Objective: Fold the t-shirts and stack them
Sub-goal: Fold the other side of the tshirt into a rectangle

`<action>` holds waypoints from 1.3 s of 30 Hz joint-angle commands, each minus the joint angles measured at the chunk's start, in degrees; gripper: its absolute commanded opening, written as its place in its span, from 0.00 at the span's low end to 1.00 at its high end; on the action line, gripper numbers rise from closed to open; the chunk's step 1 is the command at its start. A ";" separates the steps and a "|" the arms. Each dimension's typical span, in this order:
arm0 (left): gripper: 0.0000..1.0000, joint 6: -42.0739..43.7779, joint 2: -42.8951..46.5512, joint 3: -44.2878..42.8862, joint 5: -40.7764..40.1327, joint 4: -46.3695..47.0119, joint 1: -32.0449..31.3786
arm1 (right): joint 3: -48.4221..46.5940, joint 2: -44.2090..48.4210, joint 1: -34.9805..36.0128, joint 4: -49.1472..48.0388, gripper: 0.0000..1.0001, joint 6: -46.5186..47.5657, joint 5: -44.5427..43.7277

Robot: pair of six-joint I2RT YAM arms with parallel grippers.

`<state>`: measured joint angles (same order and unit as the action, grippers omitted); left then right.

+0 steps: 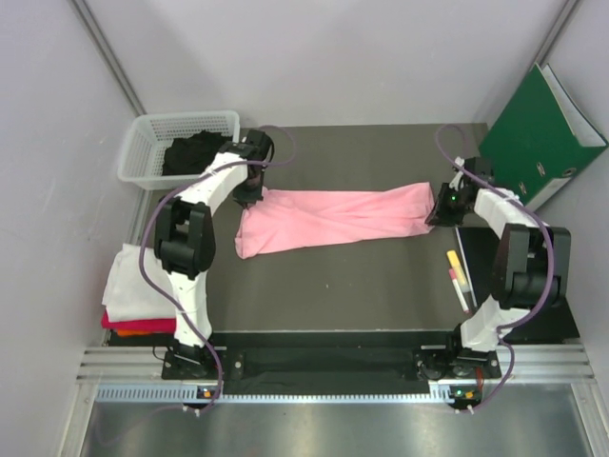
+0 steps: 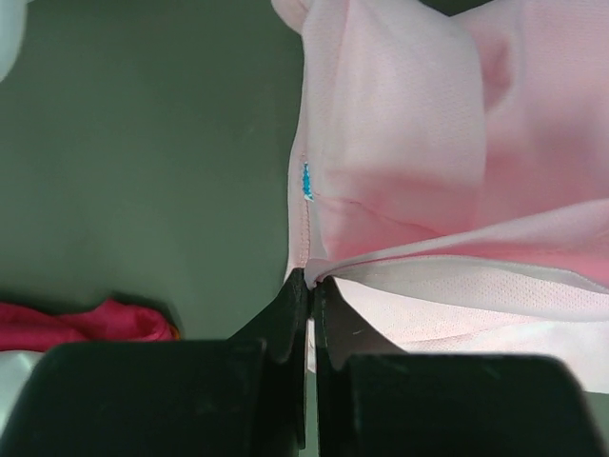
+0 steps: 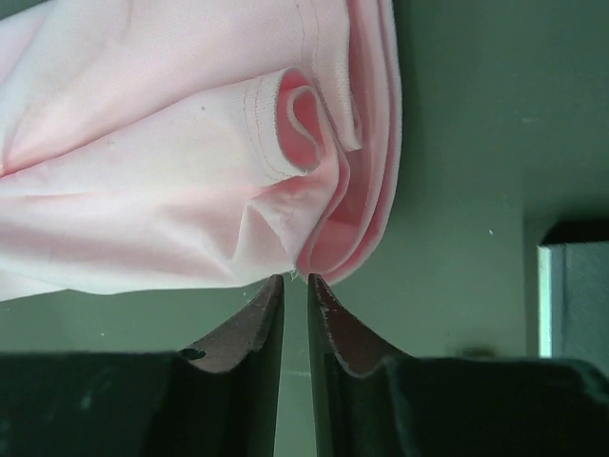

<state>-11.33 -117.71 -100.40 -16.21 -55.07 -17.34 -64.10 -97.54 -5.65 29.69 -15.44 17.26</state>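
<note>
A light pink t-shirt point(image 1: 333, 217) lies stretched in a long twisted band across the dark table. My left gripper point(image 1: 249, 195) is at its left end; in the left wrist view the left gripper point(image 2: 309, 276) is shut on a hem edge of the pink t-shirt point(image 2: 400, 143). My right gripper point(image 1: 442, 214) is at the shirt's right end. In the right wrist view the right gripper point(image 3: 296, 278) stands slightly open, with the bunched folds of the shirt point(image 3: 143, 171) just past the tips and nothing between them.
A white mesh basket point(image 1: 143, 143) holding a black shirt point(image 1: 195, 152) stands at the back left. A stack of folded shirts, white on top point(image 1: 128, 281) over magenta-red point(image 1: 143, 326), sits at the left edge. A green binder point(image 1: 538, 133) and two markers point(image 1: 458, 271) are on the right.
</note>
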 commanded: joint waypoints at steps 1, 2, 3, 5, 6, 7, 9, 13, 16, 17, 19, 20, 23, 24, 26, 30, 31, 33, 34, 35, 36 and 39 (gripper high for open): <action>0.00 -1.67 0.29 -2.26 -1.46 -1.62 1.78 | 1.08 6.91 0.38 3.44 0.15 2.26 -3.89; 0.00 -1.85 0.20 -2.52 -1.63 -1.88 1.87 | 1.77 7.18 0.38 3.88 0.14 2.43 -4.33; 0.00 -1.94 0.11 -2.69 -1.63 -2.06 2.14 | 2.22 7.36 0.38 4.23 0.13 2.61 -4.60; 0.00 -1.94 -0.24 -3.05 -1.29 -2.67 2.49 | 3.70 7.71 0.38 5.11 0.13 2.70 -4.95; 0.00 -1.94 -0.41 -3.13 -1.20 -2.85 2.66 | 4.24 7.89 0.38 5.20 0.13 2.61 -5.04; 0.00 -1.94 -0.59 -3.22 -1.20 -3.11 2.75 | 4.76 8.15 0.38 5.46 0.13 2.35 -4.87; 0.00 -1.94 -0.68 -3.14 -0.93 -3.20 2.84 | 6.17 8.41 0.38 4.94 0.18 1.56 -3.90; 0.00 -1.68 -1.11 -3.31 0.03 -3.20 2.84 | 6.53 7.37 0.38 3.00 0.48 -0.29 -1.09; 0.00 -1.50 -1.56 -3.66 0.39 -3.38 2.84 | 4.60 7.10 0.38 2.30 0.59 -0.90 -0.73; 0.00 -1.50 -1.64 -3.92 0.39 -3.47 2.84 | 3.29 7.18 0.38 2.04 0.59 -0.99 -0.47; 0.00 -1.15 -1.82 -4.01 0.48 -3.55 2.84 | 1.62 7.36 0.46 1.86 0.59 -1.17 -0.12; 0.00 -1.06 -1.91 -4.10 0.56 -3.55 2.84 | 1.17 7.36 0.46 1.43 0.59 -1.08 -0.12; 0.00 -0.80 -2.08 -4.28 0.30 -3.47 2.84 | -0.41 6.66 0.55 0.19 0.57 -1.17 0.41; 0.00 -0.71 -2.26 -4.28 0.30 -3.64 2.84 | -0.85 5.70 0.73 -0.07 0.56 -1.17 0.58; 0.00 -0.71 -2.26 -4.28 0.47 -3.56 2.84 | -2.26 4.47 1.16 -0.34 0.55 -1.08 1.03; 0.00 -0.53 -2.61 -4.36 0.65 -3.56 2.84 | -3.67 1.57 2.66 -1.30 0.52 -1.43 0.85; 0.00 -0.53 -2.70 -4.45 0.65 -3.64 2.84 | -4.02 1.13 2.84 -1.39 0.51 -1.61 0.68; 0.00 -0.36 -2.87 -4.72 0.65 -3.64 2.84 | -4.19 -0.01 3.27 -1.65 0.50 -1.96 0.50; 0.00 -0.36 -2.88 -4.89 0.65 -3.73 2.84 | -4.28 -0.20 3.45 -1.83 0.49 -2.22 0.50; 0.00 -0.36 -3.05 -4.98 0.65 -3.73 2.84 | -4.28 -0.46 3.63 -2.09 0.49 -2.22 0.50; 0.00 -0.27 -3.05 -5.16 0.65 -3.73 2.84 | -4.28 -1.07 3.98 -2.09 0.48 -2.31 0.32; 0.00 -0.18 -3.49 -5.68 0.48 -3.91 2.93 | -4.37 -2.74 4.59 -2.80 0.45 -2.31 0.32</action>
<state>-12.01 -120.68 -103.37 -15.68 -58.33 -14.85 -65.80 -98.72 -2.37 29.43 -17.19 17.39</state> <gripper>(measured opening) 0.023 0.469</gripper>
